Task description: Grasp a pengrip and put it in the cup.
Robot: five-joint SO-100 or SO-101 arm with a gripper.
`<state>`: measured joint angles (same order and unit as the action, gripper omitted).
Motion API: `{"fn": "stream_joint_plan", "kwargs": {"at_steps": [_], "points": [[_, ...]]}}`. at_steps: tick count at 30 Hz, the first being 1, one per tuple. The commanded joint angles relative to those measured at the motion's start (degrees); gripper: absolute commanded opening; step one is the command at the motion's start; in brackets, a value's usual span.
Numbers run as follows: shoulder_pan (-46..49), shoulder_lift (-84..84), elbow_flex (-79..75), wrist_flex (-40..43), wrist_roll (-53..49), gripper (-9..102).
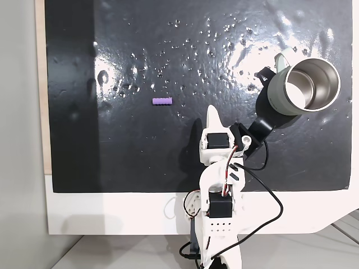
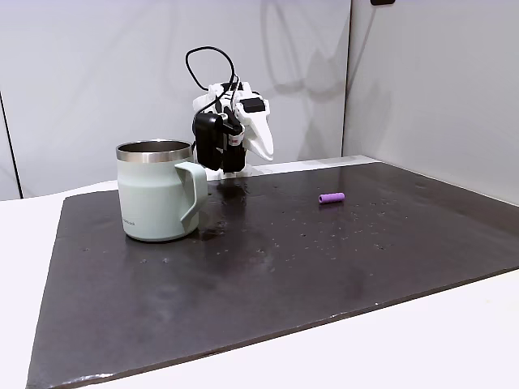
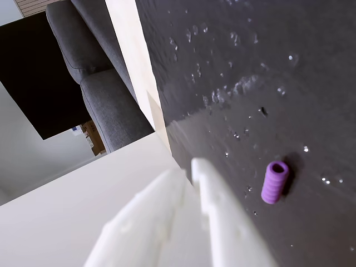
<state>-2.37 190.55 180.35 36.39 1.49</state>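
The pengrip (image 1: 162, 101) is a small light-purple ribbed cylinder lying alone on the black mat; it also shows in a fixed view (image 2: 331, 198) and the wrist view (image 3: 275, 182). The cup (image 1: 277, 92), pale grey-green with a steel inside and a side handle, stands upright at the mat's far right in a fixed view, and at the left in the other (image 2: 154, 194). My white gripper (image 1: 212, 114) hangs over the mat between the two, apart from both. Its fingers (image 3: 183, 183) lie together, shut with nothing held. In the wrist view the pengrip lies right of the fingertips.
The black mat (image 1: 140, 157) is wet-looking and covers most of a white table (image 1: 112, 213). The arm's base and its black cables (image 1: 269, 196) sit at the mat's near edge. A grey sofa (image 3: 94, 83) shows beyond the table edge in the wrist view.
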Motion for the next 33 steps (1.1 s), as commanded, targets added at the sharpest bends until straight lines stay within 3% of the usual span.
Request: {"fn": "stream_joint_plan", "kwargs": {"at_steps": [1, 20, 26, 33], "points": [[-2.0, 0.7, 2.4, -0.1, -1.2, 0], [-3.6, 0.7, 0.7, 2.5, 0.1, 0], [-8.3, -1.3, -11.8, 9.4, 1.8, 0], [-12.3, -29.1, -38.9, 19.2, 9.1, 0]]}}
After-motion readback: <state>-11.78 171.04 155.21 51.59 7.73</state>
